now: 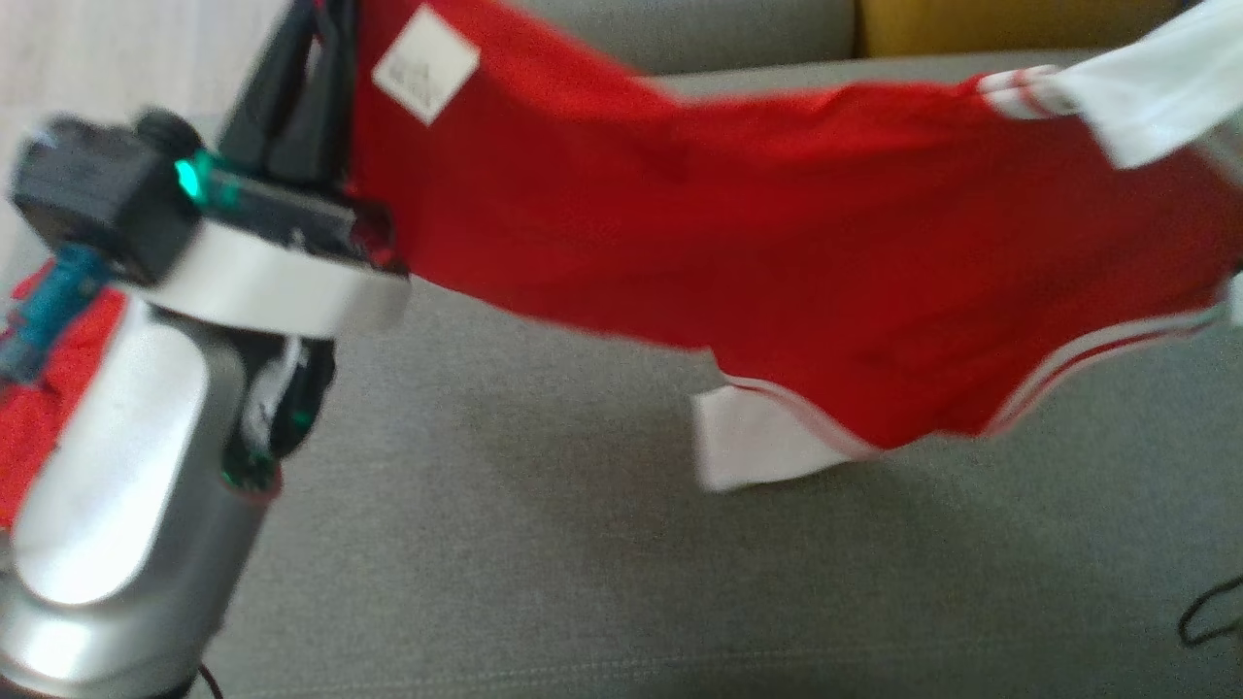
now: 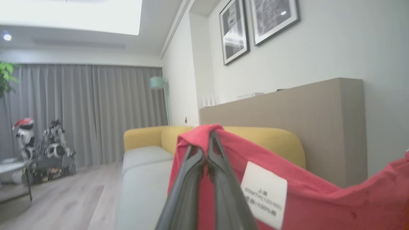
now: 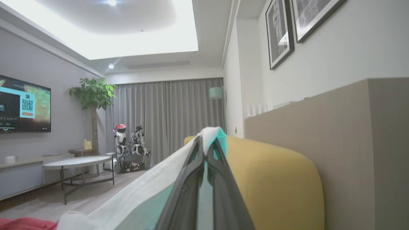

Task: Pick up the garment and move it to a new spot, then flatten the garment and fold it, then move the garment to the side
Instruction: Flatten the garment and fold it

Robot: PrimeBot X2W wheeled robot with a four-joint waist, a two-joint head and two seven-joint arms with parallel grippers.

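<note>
The garment (image 1: pixel 777 272) is red with white trim and a white label (image 1: pixel 425 63). It hangs stretched in the air above the grey sofa seat (image 1: pixel 583 563), with a white cuff (image 1: pixel 757 447) dangling lowest. My left gripper (image 2: pixel 207 135) is shut on a red edge of it beside the label (image 2: pixel 263 195). Its dark fingers (image 1: pixel 291 97) rise at the head view's upper left. My right gripper (image 3: pixel 207 139) is shut on the garment's white part (image 3: pixel 143 188), and this white end (image 1: pixel 1156 87) leaves the head view at the upper right.
My silver left forearm (image 1: pixel 126 466) takes up the lower left, with more red cloth (image 1: pixel 49 408) behind it. A yellow sofa back (image 3: pixel 274 179) and a beige ledge (image 2: pixel 303 121) stand beyond. A black cable (image 1: pixel 1209 612) lies on the seat. A round table (image 3: pixel 76 161) stands across the room.
</note>
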